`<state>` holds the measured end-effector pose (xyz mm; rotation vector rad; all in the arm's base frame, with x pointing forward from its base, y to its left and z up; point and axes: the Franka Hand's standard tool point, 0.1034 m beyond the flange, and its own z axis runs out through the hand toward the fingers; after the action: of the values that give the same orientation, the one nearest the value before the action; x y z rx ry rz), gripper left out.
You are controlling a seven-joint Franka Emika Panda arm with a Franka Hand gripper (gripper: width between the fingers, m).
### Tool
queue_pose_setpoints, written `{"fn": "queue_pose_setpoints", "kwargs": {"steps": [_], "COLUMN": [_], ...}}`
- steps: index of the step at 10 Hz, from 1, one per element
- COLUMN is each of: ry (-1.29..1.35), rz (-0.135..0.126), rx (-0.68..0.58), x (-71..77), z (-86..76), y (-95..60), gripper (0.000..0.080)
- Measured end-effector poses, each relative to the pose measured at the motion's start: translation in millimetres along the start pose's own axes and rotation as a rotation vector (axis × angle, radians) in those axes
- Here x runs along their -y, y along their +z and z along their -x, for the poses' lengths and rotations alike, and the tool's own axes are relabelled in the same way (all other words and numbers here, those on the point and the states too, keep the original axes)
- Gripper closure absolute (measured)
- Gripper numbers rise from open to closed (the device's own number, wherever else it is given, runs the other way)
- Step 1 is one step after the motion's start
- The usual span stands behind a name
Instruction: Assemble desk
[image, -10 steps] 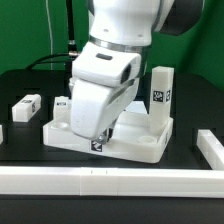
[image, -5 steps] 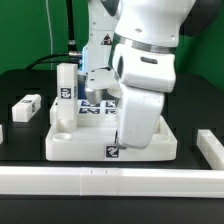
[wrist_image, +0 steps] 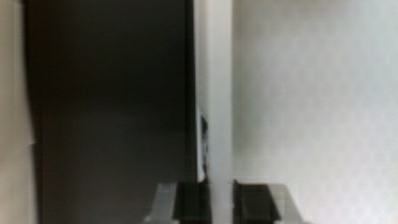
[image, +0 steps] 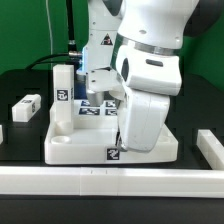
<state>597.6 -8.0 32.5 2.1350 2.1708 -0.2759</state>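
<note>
one desk top (image: 70,150) lies half hidden under the arm (image: 150,70). one upright leg (image: 63,95) stands in its far corner and one loose leg (image: 27,106) lies beside it. the gripper (wrist_image: 222,192) is pressed together at its front rim.

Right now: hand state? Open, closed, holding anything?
Hand: closed, apparently pinching the rim of the desk top; the wrist view shows the edge running between its fingers.

Arm (image: 150,70) hides desk top's (image: 72,150) 3 o'clock half. Claw (wrist_image: 221,190) partly seen from exterior view; wrist view blurred, fingers (wrist_image: 187,205) cropped. Rail (image: 60,180) at 6 o'clock cut at both side edges. Tag (image: 113,152) pattern too small to read.
</note>
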Motion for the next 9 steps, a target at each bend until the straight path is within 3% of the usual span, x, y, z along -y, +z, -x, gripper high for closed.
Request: {"fn": "queue_pose_setpoints", "kwargs": {"steps": [2,3,4,9], "ry": [0.015,0.023,0.013,0.083], "rz": [-0.001,-0.015,-0.01,0.005], "rx": [0.004,0.004,0.002,-0.011], "x": [-13.5,-22.5,-33.3,-46.0], "z": [-3.0,-12.3,-21.0,-43.5], "y": [-6.8,-11.1,-13.4,-14.7], "gripper": [0.0739,0.0739,0.0739,0.0739]}}
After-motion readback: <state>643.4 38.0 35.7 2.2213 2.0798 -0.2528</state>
